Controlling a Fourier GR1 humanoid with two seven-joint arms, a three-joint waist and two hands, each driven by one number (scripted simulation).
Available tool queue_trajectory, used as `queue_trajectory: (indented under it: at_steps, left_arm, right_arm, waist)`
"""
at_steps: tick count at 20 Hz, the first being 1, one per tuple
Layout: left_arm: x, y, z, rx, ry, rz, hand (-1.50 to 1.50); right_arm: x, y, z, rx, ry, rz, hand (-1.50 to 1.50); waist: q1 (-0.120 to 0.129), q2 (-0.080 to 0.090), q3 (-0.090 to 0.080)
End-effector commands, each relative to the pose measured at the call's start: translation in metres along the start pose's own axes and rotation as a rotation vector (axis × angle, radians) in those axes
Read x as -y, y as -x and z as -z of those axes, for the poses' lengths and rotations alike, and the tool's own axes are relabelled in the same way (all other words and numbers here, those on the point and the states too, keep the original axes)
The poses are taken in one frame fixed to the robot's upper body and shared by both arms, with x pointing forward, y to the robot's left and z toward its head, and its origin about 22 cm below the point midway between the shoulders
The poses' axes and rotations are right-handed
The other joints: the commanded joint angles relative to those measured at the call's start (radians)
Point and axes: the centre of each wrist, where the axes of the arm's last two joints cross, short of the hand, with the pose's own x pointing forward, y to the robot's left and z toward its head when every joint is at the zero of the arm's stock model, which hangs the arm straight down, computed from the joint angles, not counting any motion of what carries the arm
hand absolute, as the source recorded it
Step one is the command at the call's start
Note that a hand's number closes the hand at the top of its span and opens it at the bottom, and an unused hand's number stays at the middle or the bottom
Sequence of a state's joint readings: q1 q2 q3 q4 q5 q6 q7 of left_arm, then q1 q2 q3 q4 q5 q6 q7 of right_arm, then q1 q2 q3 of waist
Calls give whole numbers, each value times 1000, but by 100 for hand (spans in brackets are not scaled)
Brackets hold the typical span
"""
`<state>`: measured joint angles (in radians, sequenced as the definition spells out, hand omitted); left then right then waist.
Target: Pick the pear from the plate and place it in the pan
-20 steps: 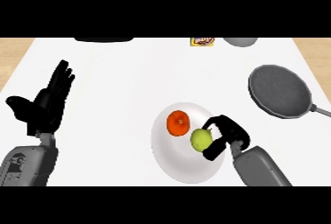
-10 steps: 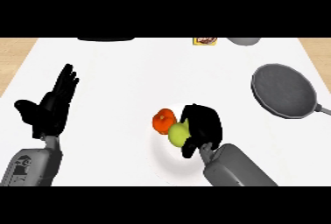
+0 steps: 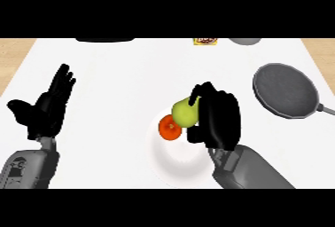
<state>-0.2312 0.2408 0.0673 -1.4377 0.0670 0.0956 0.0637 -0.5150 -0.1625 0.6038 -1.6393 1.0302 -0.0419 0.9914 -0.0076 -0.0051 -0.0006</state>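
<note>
My right hand (image 3: 219,119) is curled round the yellow-green pear (image 3: 184,112), holding it above the far edge of the white plate (image 3: 177,157). An orange-red fruit (image 3: 169,127) lies on the plate just below and left of the pear. The dark round pan (image 3: 286,90) sits at the right, its handle running off toward the right edge, well apart from the pear. At the left of the view my left hand (image 3: 44,110) rests open with fingers up.
A dark object (image 3: 104,40) lies at the far edge on the left. A small printed packet (image 3: 205,41) and a grey bowl (image 3: 243,41) sit at the far edge. Wooden floor shows past both counter sides.
My right hand closed on the pear and lifted it off the plate, up and away from me. The view stayed about the same, and the plate and orange fruit sit roughly where they were. The left hand stayed still.
</note>
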Motion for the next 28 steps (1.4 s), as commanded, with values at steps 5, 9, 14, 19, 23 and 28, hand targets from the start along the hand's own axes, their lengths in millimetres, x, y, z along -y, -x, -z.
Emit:
queue_trajectory:
  at_steps: [5,9,14,19,23,28]
  left_arm:
    - [11,-9,-11,9,18,-3,0]
    - [-6,-6,-2,3,4,4,0]
    - [9,-6,5,18,3,-10,0]
    - [4,-16,2,22,19,4,0]
    - [22,-21,10,16,35,-20,0]
    - [16,-8,0,36,55,-6,0]
  right_arm:
    - [38,36,37,-130,196,191,150]
    - [63,104,55,-158,260,322,150]
    - [73,177,92,-227,282,233,150]
    - [61,223,123,-264,306,135,150]
    - [42,265,136,-306,327,30,150]
    - [43,318,139,-352,347,49,150]
  waist:
    - [13,4,1]
    - [6,7,2]
    - [9,11,2]
    - [26,11,2]
    - [37,17,3]
    - [53,21,4]
